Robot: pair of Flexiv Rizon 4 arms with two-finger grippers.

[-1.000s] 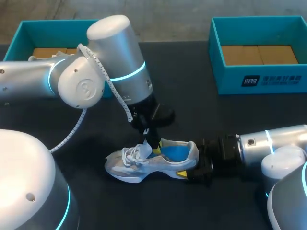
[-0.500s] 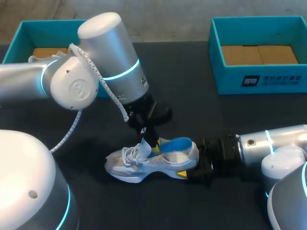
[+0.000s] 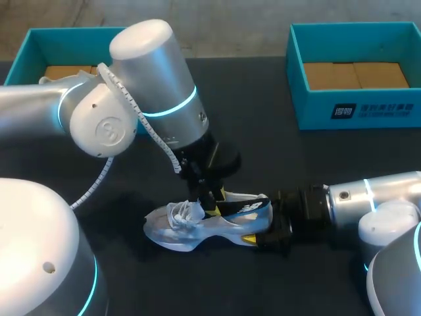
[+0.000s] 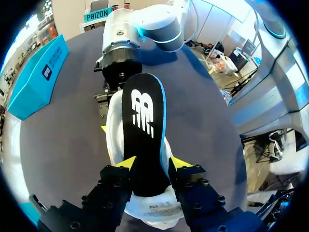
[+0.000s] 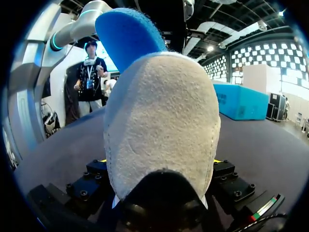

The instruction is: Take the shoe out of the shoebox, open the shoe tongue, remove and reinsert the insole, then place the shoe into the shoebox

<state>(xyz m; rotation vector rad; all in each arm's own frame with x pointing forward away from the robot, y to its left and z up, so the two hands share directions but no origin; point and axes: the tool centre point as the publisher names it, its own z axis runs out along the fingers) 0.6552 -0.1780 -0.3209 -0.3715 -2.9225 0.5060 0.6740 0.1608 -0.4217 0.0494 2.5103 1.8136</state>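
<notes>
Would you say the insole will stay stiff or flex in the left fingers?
Probably flexes: the insole looks thin and bows over the shoe. Likely light: the left fingers hold it around its middle. The shoe, heel clamped by the right fingers, should stay put.

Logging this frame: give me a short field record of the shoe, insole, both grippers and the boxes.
shoe: upright on the table, outside both boxes
insole: black face up, heel end raised above the shoe's heel
left gripper: shut on insole
right gripper: shut on shoe's heel
left shoebox: teal, open, partly hidden by left arm
right shoebox: teal, open, cardboard inside
</notes>
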